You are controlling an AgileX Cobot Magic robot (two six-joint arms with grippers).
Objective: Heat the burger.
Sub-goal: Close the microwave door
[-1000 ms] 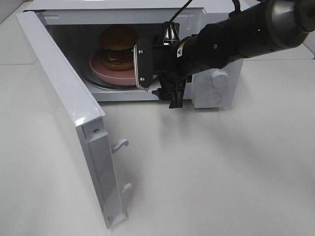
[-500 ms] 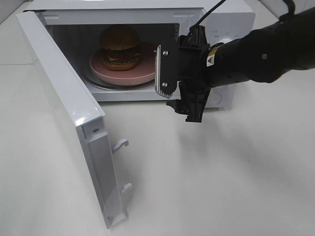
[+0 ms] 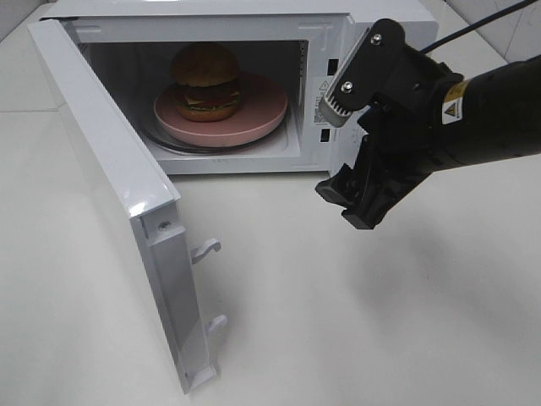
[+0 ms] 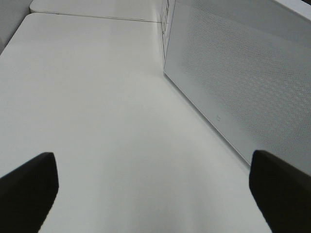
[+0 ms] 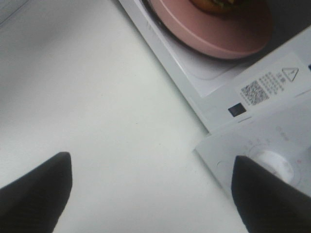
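- A smooth, matte off-white tabletop (image 3: 363, 330) fills the exterior view, and a thin seam (image 3: 25, 110) crosses its far left part.
- A boxy white microwave oven (image 3: 237, 162) stands directly on it at the far side, its hinged white door (image 3: 110, 161) swung wide open toward the near left.

burger (image 3: 205, 80): on plate (image 3: 258, 118), upper centre-left
plate: inside microwave (image 3: 220, 7), top of frame
door (image 3: 110, 169): stands open, left side
right gripper (image 3: 344, 161): before microwave's right part, above desk (image 3: 380, 321)

Left tool (image 4: 155, 190) jaws wide apart, empty, over white table (image 4: 92, 97) — perforated microwave door (image 4: 238, 77) near.
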